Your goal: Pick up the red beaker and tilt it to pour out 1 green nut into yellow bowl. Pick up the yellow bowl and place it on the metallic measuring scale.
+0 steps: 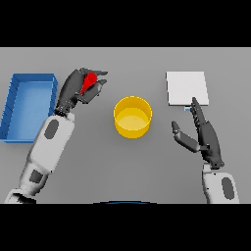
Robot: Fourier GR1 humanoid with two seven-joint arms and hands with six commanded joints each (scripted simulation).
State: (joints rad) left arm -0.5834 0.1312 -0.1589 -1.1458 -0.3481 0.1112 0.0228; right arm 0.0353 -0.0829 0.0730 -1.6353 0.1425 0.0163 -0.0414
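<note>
Left hand [81, 88] grips red beaker [89, 82] (w/ curled fingers)

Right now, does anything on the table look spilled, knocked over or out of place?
Nothing stands out. The yellow bowl sits upright mid-table with no nut visible in it or spilled around it. The left hand has its fingers curled round the red beaker. The blue tray and the scale lie square, and the right hand is open.
</note>
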